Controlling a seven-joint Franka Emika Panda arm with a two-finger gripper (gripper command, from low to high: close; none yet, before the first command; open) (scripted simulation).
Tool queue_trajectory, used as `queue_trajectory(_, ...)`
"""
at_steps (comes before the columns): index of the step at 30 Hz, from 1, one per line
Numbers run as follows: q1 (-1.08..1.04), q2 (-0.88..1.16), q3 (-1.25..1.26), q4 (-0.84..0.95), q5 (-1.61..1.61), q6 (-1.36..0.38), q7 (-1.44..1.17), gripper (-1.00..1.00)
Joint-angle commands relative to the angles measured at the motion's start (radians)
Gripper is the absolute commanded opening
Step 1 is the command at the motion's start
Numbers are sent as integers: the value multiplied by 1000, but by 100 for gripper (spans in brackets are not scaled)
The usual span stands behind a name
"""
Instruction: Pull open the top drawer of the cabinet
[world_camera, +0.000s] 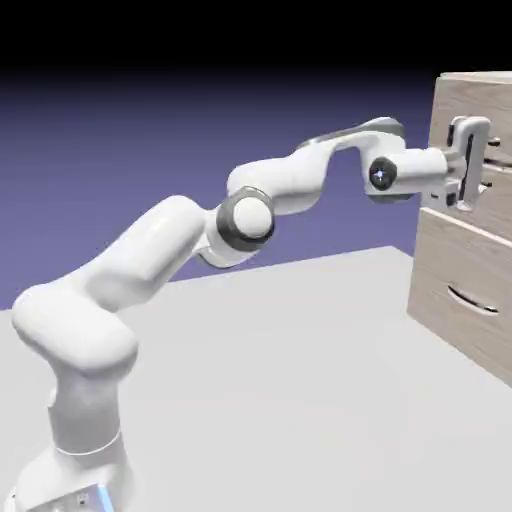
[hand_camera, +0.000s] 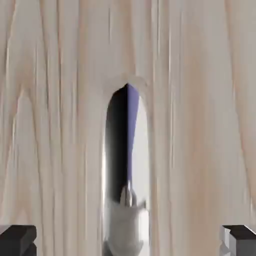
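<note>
Facing the open tool (world_camera: 489, 165), the top drawer (hand_camera: 195, 125) stands close.

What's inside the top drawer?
I can't tell: the top drawer is shut, and its wooden front hides whatever may be inside. Only its outside shows, with a handle on it.

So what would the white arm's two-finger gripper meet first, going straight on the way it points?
Probably the slim dark curved handle on the top drawer's light wood-grain front, between the open jaws; remaining depth is unclear.
</note>
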Motion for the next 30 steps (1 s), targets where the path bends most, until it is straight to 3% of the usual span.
queue_trajectory(1,-7,10,5,12,-42,4,44,0)
queue_trajectory(2,-12,18,9,21,-74,6,76,0)
queue_trajectory(3,-12,18,9,21,-74,6,76,-100)
queue_trajectory(16,0,-73,98,-5,340,36,-444,-100)
queue_trajectory(24,68,-114,-46,-79,688,-8,-694,-100)
queue_trajectory(30,196,-167,-226,-254,937,-89,-843,-100)
